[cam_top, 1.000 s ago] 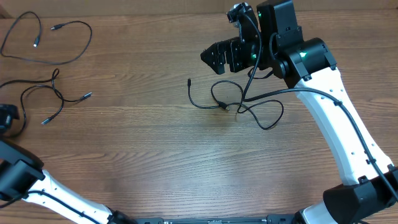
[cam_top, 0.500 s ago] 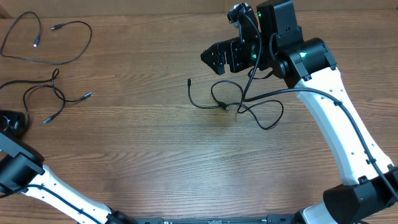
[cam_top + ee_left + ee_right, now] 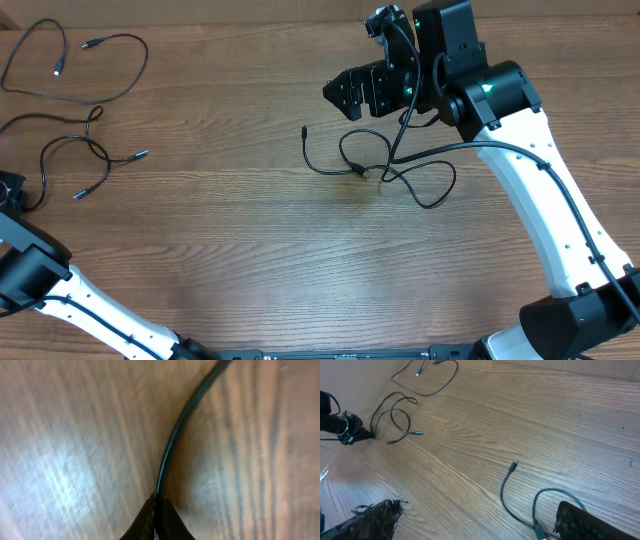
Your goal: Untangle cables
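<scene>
While the left gripper [image 3: 157, 511] is pinching the held cable [image 3: 176, 435] between its fully closed fingertips, the right gripper [image 3: 342, 98] is hanging above the wooden table [image 3: 250, 250] with its jaws spread wide and nothing between them. In the left wrist view, the held cable is curving up and away from the pinch point, lying flat against the wood grain.

Seen from overhead, the held cable is sitting well apart from the right gripper, far off to its left, bending through a few loose curves with one small plug tip pointing back toward the right gripper and the other pointing away from it. A looped cable [image 3: 75, 72] is lying farther from the right gripper still, to its left near the table's back edge, forming one big open loop that is not crossing itself.

Just below the right gripper, the middle cable [image 3: 330, 168] is resting on the table, close to it but not touching. One plug tip is pointing up on the left, and its strands are crossing over each other into a couple of small loops.
</scene>
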`<state>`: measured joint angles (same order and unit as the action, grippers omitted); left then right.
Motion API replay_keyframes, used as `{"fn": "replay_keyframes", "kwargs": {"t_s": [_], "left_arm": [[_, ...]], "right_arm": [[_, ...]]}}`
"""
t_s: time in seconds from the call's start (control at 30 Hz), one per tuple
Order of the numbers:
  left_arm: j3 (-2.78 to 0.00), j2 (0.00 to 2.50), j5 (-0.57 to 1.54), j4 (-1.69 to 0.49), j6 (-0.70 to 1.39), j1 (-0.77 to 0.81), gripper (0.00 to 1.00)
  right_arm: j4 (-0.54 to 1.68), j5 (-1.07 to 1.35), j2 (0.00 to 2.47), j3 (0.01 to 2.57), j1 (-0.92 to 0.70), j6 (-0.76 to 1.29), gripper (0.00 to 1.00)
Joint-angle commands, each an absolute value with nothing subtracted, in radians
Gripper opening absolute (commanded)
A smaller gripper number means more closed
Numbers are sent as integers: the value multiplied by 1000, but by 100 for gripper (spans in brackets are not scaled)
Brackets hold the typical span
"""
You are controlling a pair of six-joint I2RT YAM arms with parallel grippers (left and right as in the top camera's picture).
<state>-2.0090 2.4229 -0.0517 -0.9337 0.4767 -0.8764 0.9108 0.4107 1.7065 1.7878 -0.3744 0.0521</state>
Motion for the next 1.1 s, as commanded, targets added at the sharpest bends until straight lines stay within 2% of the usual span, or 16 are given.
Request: {"fn": "replay_keyframes", "kwargs": {"t_s": [0.0, 0.23, 0.3, 0.43, 0.53, 0.83, 0.93, 1.07], "left_arm": [[-2005, 2466, 56, -890, 368, -863, 4], [-2005, 2466, 71, -833, 366, -848, 8], [-2006, 2466, 71, -825, 366, -846, 13], [-2020, 2462, 70, -837, 365, -846, 45], [-2033, 2444, 67, -862, 366, -851, 58], [-2065, 2289, 83, -978, 366, -859, 73], [-2065, 2199, 134, -998, 366, -858, 72], [-2065, 2072, 239, -977, 366, -848, 74]], "right_arm": [[915, 405, 1705, 1794, -375, 57, 100], [934, 405, 1705, 1794, -375, 57, 100], [934, 405, 1705, 1794, -375, 57, 100], [934, 405, 1705, 1794, -375, 57, 100], [934, 404, 1705, 1794, -375, 57, 100], [952, 265, 1705, 1795, -329, 209, 100], [999, 185, 1705, 1795, -275, 296, 100], [1063, 180, 1705, 1795, -182, 315, 100]]}}
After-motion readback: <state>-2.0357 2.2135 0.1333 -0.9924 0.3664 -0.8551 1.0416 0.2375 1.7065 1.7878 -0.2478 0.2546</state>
